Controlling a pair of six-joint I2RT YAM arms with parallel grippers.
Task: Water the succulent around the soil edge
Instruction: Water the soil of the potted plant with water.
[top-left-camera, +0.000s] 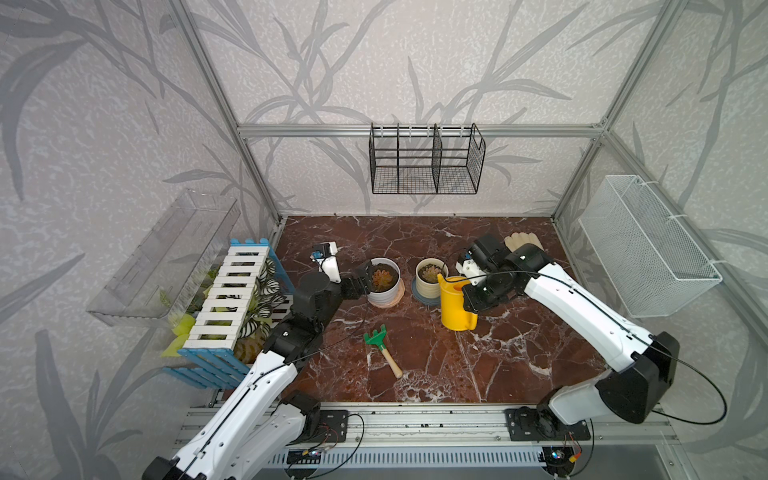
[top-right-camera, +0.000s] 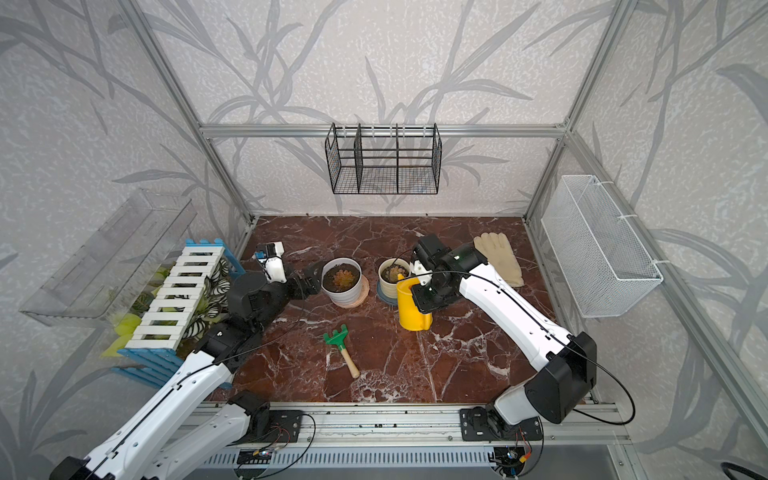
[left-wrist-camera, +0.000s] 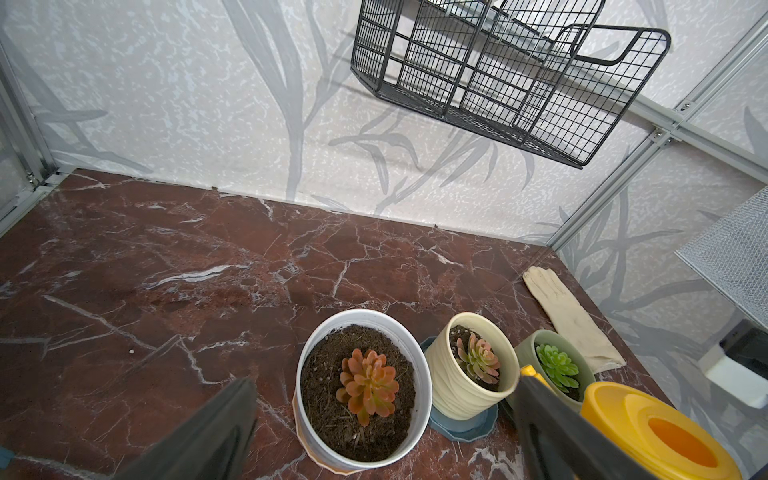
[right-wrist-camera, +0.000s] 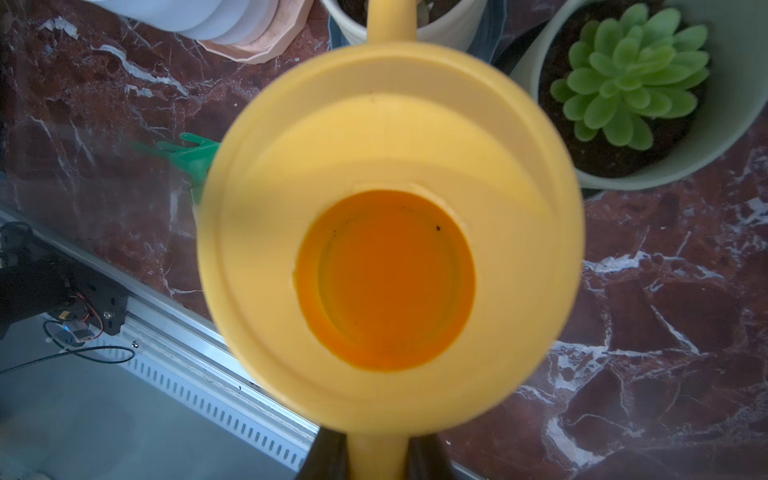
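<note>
A yellow watering can (top-left-camera: 455, 307) (right-wrist-camera: 390, 257) is held upright in the air right of centre, its spout by the rim of a cream pot (top-left-camera: 430, 282) that holds a pink succulent (left-wrist-camera: 478, 359). My right gripper (right-wrist-camera: 378, 457) is shut on the can's handle. To the left, a white pot (top-left-camera: 384, 291) holds an orange succulent (left-wrist-camera: 368, 386) in dark soil. My left gripper (left-wrist-camera: 382, 440) is open, its fingers higher than the rim of this pot and clear of it. A green succulent (right-wrist-camera: 627, 70) in a pale green pot (left-wrist-camera: 582, 361) sits beyond the can, hidden in both top views.
A green hand rake (top-left-camera: 382, 349) with a wooden handle lies at front centre. A beige glove (top-right-camera: 498, 257) lies at back right. A black wire basket (top-left-camera: 426, 160) hangs on the back wall, a white mesh basket (top-left-camera: 648, 245) on the right. A blue-white crate (top-left-camera: 232, 303) stands at left.
</note>
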